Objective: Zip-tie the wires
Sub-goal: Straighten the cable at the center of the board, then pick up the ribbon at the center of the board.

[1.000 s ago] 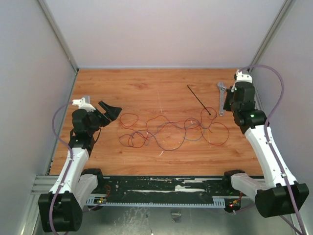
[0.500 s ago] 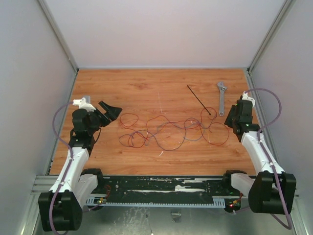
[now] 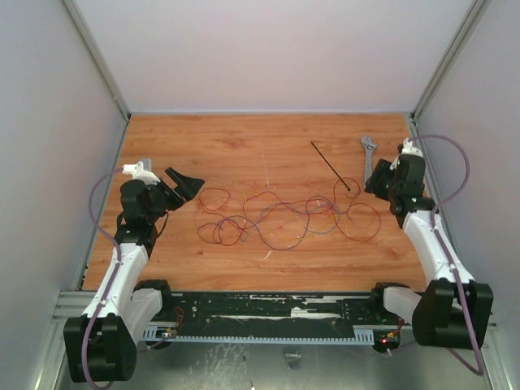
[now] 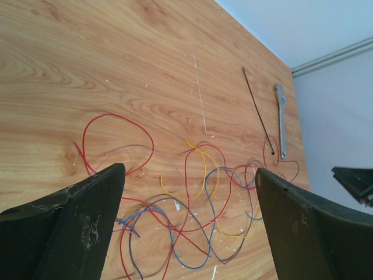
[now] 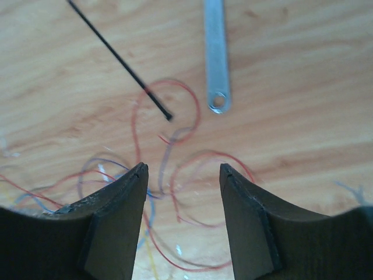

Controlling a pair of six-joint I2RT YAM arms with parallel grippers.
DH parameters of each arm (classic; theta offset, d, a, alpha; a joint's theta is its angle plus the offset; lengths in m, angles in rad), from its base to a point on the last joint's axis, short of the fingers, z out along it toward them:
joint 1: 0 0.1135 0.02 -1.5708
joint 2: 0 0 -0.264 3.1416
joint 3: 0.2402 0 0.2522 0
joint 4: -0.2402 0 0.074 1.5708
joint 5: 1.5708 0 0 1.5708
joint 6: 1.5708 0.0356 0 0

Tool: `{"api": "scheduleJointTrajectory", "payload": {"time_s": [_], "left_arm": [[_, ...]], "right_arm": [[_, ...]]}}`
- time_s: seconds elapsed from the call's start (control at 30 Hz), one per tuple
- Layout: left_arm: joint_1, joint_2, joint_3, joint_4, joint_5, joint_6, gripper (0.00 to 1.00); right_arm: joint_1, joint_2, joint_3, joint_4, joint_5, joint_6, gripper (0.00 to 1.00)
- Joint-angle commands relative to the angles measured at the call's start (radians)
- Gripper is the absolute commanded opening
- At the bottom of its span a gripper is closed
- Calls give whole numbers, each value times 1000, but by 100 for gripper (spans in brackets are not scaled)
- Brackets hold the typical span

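Across the middle of the wood-grain counter (image 3: 244, 146), the tangle of thin red, dark red and purplish-grey wires (image 3: 288, 219) lies in loose loops, spread from left to right. I see a few yellow and blue strands mixed in on the left wrist view.

The thin straight black plastic zip tie (image 3: 331, 166) lies flat on the counter at the right rear, running diagonally. Its near end sits inside a red loop at the right end of the tangle. The silver metal adjustable wrench (image 3: 368, 165) lies just beside it to the right, its holed end close to that same loop, not touching the zip tie.

Left pincer (image 4: 187, 170): fingers wide apart, nothing between them, pointed at the wires from the left and apart from them.

Right pincer (image 5: 183, 167): fingers apart, nothing gripped, above the right end of the tangle. I cannot tell whether it touches the counter.
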Motion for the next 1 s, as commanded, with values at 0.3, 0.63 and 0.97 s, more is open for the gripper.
{"api": "scheduleJointTrajectory", "payload": {"time_s": [0.3, 0.63, 0.97], "left_arm": [[-8, -70, 18, 26, 50, -41, 98], [-8, -69, 2, 31, 58, -38, 98], [-7, -70, -16, 44, 67, -39, 98]], "right_arm": [[63, 515, 422, 47, -152, -74, 46], [137, 661, 446, -7, -98, -107, 38], [151, 666, 348, -26, 49, -99, 36]]}}
